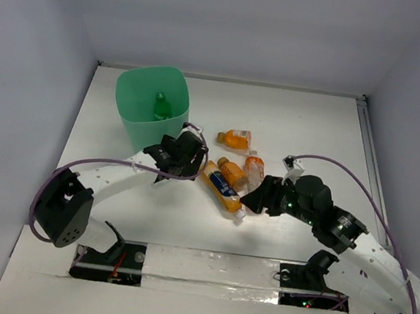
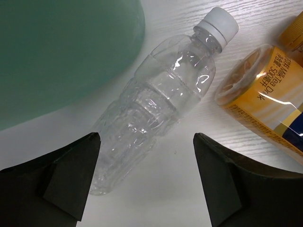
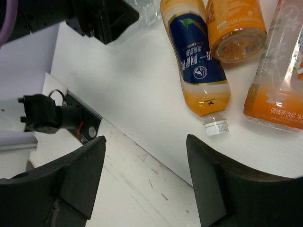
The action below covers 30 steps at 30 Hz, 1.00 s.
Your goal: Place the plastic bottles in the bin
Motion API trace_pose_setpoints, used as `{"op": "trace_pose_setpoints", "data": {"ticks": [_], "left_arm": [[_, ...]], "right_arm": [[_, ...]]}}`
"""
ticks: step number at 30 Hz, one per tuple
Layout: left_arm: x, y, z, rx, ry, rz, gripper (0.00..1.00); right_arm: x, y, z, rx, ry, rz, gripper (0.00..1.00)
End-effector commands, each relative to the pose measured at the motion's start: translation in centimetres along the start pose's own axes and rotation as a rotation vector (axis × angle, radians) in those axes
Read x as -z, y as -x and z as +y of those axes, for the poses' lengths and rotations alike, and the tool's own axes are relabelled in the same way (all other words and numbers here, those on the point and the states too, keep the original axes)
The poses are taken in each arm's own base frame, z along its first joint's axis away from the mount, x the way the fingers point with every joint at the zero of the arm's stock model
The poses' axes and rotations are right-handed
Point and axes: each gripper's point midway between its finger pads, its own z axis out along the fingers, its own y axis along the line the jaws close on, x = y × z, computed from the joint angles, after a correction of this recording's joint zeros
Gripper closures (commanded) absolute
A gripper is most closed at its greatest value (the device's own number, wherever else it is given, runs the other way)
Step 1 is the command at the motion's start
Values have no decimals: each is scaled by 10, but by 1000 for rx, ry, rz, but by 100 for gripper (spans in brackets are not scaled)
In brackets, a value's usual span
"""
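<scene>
The mint-green bin (image 1: 135, 108) stands at the back left with a green bottle (image 1: 160, 106) inside. A clear bottle (image 2: 161, 104) with a white cap lies on the table beside the bin wall (image 2: 61, 56). My left gripper (image 2: 147, 142) hangs open just above the bottle's base end, holding nothing. Several orange-drink bottles lie in a cluster at mid-table: a blue-labelled one (image 3: 199, 66), an orange-labelled one (image 3: 236, 28), a clear one with an orange label (image 3: 279, 85), and one further back (image 1: 235, 138). My right gripper (image 3: 147, 142) is open and empty, just near of the blue-labelled bottle's cap.
A milk-tea bottle (image 2: 265, 99) lies right of the clear bottle. A raised white strip (image 1: 203, 264) runs along the table's near edge between the arm bases. The left arm's base mount (image 3: 47, 116) shows under the right gripper's view.
</scene>
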Motion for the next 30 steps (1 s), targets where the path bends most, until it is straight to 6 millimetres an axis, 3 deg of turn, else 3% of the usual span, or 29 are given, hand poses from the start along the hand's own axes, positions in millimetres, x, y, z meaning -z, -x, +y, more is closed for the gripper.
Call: {"op": "trace_pose_setpoints", "data": {"ticks": [1, 5, 10, 18, 23, 24, 27, 30], "left_arm": [[-3, 27, -5, -35, -2, -78, 22], [-18, 19, -14, -78, -20, -29, 20], [-31, 6, -23, -74, -47, 40, 22], [-31, -30, -37, 11, -113, 170, 32], [-3, -32, -33, 93, -154, 152, 43], [11, -21, -34, 131, -185, 109, 45], [38, -6, -35, 185, -248, 57, 47], [78, 19, -30, 240, -315, -42, 48]], "right_arm": [[-6, -4, 12, 39, 74, 29, 24], [-17, -2, 13, 65, 65, 45, 18], [-33, 8, 13, 126, 24, 60, 17], [-71, 18, 2, 221, -79, 131, 18], [-102, 15, -13, 258, -158, 214, 20], [-106, 21, -8, 263, -153, 210, 22], [-120, 14, -14, 280, -185, 258, 28], [-133, 15, -21, 297, -224, 284, 30]]}}
